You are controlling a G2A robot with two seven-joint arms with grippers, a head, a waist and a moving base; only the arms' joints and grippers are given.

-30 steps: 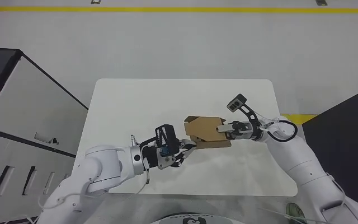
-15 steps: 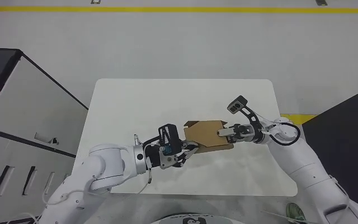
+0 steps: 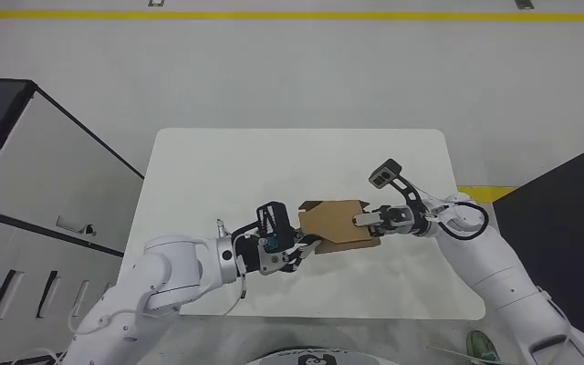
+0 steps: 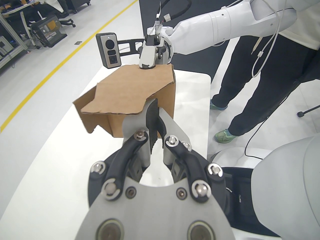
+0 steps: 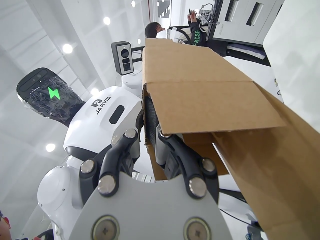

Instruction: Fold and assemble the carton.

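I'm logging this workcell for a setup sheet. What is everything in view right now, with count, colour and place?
carton: one, brown, partly folded, at the table's middle, gripped at two opposite ends
table: one, white, under both arms
cabinet: one, grey, on the floor off the table's left side
floor lines: two, yellow, a long one beyond the table's far edge, a short piece by its right end
left gripper: one, black and silver, jaws shut on a carton wall
right gripper: one, black and silver, jaws shut on the carton's opposite end
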